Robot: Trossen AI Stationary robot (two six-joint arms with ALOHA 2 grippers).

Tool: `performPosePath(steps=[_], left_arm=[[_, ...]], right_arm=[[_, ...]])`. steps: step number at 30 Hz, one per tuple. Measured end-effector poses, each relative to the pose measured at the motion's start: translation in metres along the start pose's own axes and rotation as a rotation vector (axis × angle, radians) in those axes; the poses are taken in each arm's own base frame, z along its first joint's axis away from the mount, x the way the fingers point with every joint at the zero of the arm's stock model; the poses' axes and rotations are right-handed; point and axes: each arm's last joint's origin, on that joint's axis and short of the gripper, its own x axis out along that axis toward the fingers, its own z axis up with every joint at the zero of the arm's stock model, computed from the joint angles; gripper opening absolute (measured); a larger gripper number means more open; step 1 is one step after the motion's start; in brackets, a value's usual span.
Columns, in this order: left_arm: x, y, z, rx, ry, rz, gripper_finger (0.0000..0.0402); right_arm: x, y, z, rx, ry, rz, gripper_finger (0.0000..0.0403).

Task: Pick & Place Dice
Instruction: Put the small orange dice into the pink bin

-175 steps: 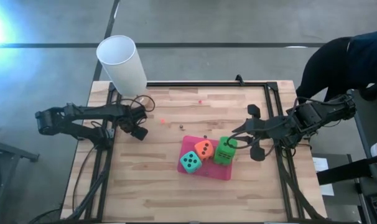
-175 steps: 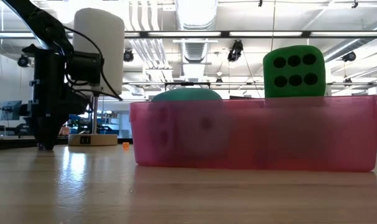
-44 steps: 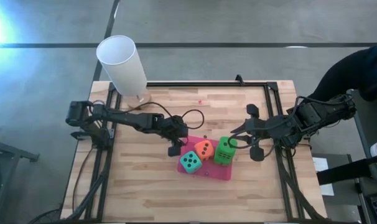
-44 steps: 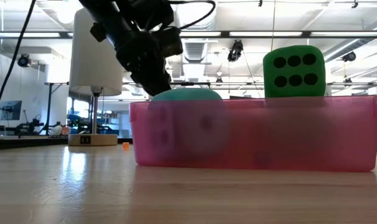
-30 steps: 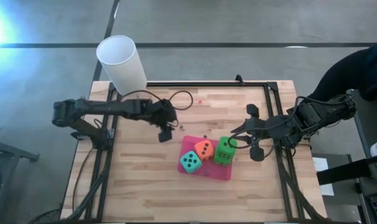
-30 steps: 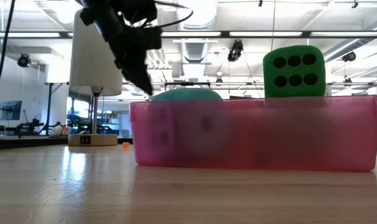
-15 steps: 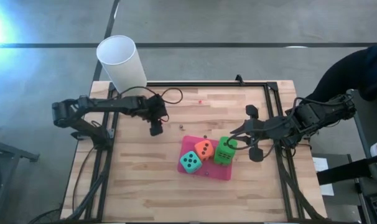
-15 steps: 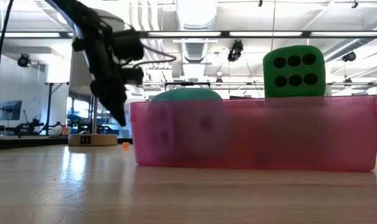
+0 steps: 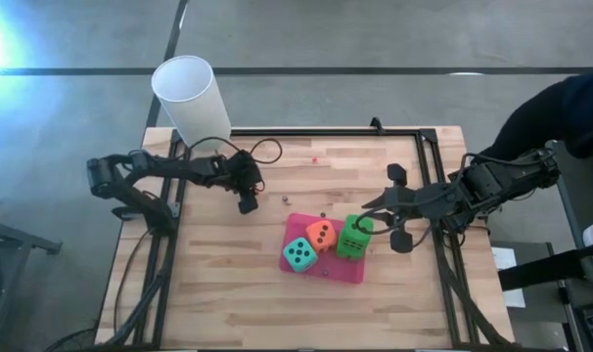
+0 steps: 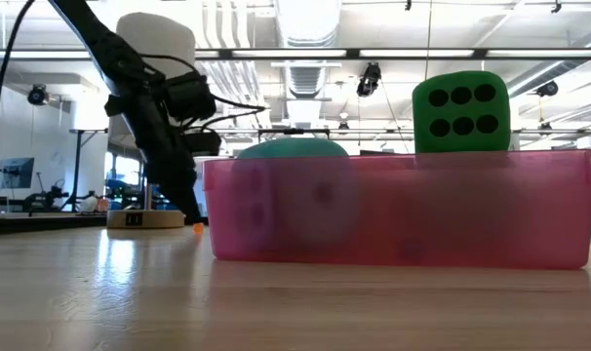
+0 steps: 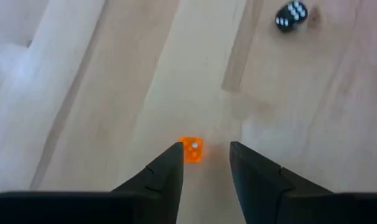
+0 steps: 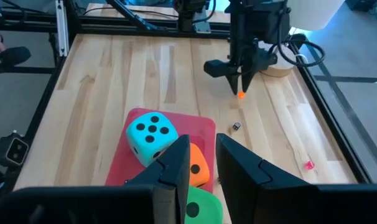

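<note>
A teal die (image 9: 298, 254), an orange die (image 9: 321, 235) and a green die (image 9: 354, 237) sit in a pink tray (image 9: 328, 274) at the middle of the table. The green die (image 10: 460, 110) stands above the tray's rim. My left gripper (image 11: 205, 152) is open, low over the table to the far left of the tray, pointing steeply down. A tiny orange die (image 11: 190, 150) lies on the wood between its fingertips, close to one of them. My right gripper (image 12: 202, 155) hangs high over the green die, its fingers a narrow gap apart with nothing between them. My left gripper has one fingertip (image 11: 175, 155) right beside the tiny orange die (image 12: 241, 95); I cannot tell whether it touches. The other fingertip stands clear of the die, which rests on the table.
A tall white cylinder (image 9: 192, 98) stands at the far left corner. A tiny black die (image 11: 291, 15) lies near the tray, and a tiny red die (image 12: 309, 165) lies farther back. Black frame rails (image 9: 174, 244) edge the table. A person's dark sleeve (image 9: 541, 98) shows at the far right.
My left gripper has gone in toward the tray, then down and partly back toward the table's left edge, ending with its tips close to the wood at the tiny orange die. The large dice and the tray have stayed where they were.
</note>
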Motion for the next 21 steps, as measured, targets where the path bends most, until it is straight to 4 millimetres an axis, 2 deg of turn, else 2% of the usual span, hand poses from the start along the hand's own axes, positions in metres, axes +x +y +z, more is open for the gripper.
performPosePath(steps=[13,21], left_arm=[[0.002,0.007,0.002,-0.021,-0.013,0.039,0.0122],[-0.008,0.01,0.027,-0.068,-0.108,0.043,0.0127]], right_arm=[[0.0,0.0,0.003,0.012,-0.025,0.004,0.0081],[0.0,0.0,0.003,0.012,-0.025,0.004,0.0086]])
